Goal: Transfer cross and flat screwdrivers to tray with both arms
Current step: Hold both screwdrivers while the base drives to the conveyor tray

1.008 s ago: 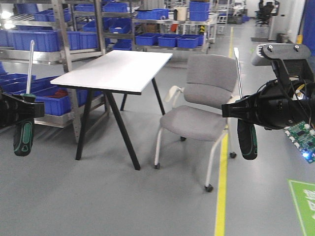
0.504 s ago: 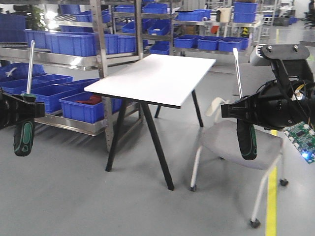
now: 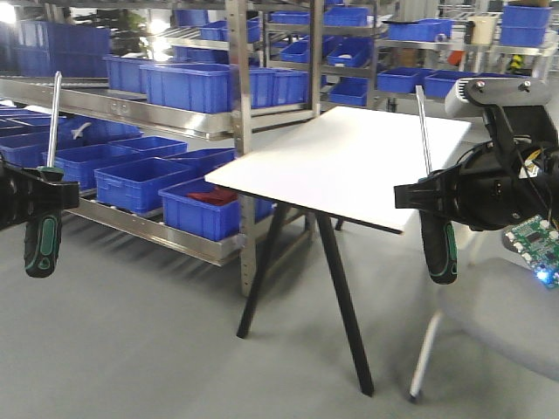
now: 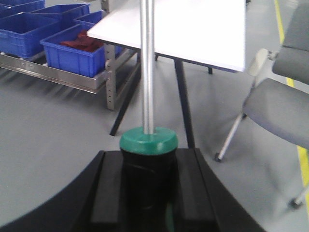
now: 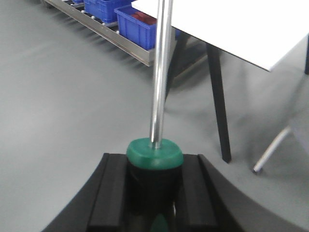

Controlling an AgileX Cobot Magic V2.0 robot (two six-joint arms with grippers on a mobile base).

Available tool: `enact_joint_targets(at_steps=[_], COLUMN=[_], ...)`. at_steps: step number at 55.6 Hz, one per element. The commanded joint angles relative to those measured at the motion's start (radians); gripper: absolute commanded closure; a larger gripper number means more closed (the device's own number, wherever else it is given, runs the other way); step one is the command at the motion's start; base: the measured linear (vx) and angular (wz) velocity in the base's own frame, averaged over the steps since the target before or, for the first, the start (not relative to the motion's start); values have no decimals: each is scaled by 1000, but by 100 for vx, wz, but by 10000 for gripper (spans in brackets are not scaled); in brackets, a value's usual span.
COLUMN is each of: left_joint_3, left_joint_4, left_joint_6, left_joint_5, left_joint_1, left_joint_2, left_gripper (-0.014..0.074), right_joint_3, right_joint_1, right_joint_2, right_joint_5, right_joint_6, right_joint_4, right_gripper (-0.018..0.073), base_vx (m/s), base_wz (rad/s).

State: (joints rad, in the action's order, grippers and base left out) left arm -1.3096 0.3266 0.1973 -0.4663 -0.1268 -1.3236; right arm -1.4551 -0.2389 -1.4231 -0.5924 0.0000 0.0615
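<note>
Since the earlier frame our whole outlook has swung: the white desk (image 3: 349, 161) and the grey chair (image 3: 515, 323) have slid to the right of the front view, the chair now half cut off at the right edge, while the steel rack (image 3: 236, 131) with its blue bins (image 3: 131, 179) fills the left and far side. Our two arms have kept their pose through this. We see the left claw (image 3: 39, 196) at the left edge pressed on the black and green handle of the left screwdriver (image 3: 41, 249), which stands upright, handle down, its thin shaft pointing up in front of the rack. We see the right claw (image 3: 434, 196) pinching the right screwdriver (image 3: 439, 253) the same way, the shaft rising in front of the desk's right part and leaning slightly left; a small green circuit board (image 3: 534, 244) hangs just right of that arm. From each wrist view we look along the shaft: a black finger sits tight against either side of the handle, the green collar shows above them, and beyond lies grey floor (image 4: 53, 125), with the desk further off. Both tools are held in the air, well apart from each other.
</note>
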Motion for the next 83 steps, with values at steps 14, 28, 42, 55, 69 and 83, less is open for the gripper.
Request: enact_joint_targets(at_steps=[14,28,42,55,69,83], left_joint_3=[-34,-34,-34,-34,-34,-34], left_joint_4=[20,20,20,20,20,20], left_joint_6=[-7,-7,-7,-7,-7,-7], left_joint_5=[87,87,87,87,87,87], left_joint_1=[-5,-5,-5,-5,-5,-5], left_joint_2=[33,33,33,33,33,33], left_gripper=[596,596,596,596,596,596], right_joint_3=[-34,-34,-34,-34,-34,-34], right_joint_1=[0,0,0,0,0,0], right_joint_2=[37,37,37,37,37,37], right_joint_5=[100,99,99,99,97,97], right_joint_6=[0,0,0,0,0,0], right_joint_4=[1,1,1,1,1,1], right_gripper=[567,567,567,567,567,567], base_vx=[51,48,47,45,43,42], base_wz=[27,24,24,32,50,64])
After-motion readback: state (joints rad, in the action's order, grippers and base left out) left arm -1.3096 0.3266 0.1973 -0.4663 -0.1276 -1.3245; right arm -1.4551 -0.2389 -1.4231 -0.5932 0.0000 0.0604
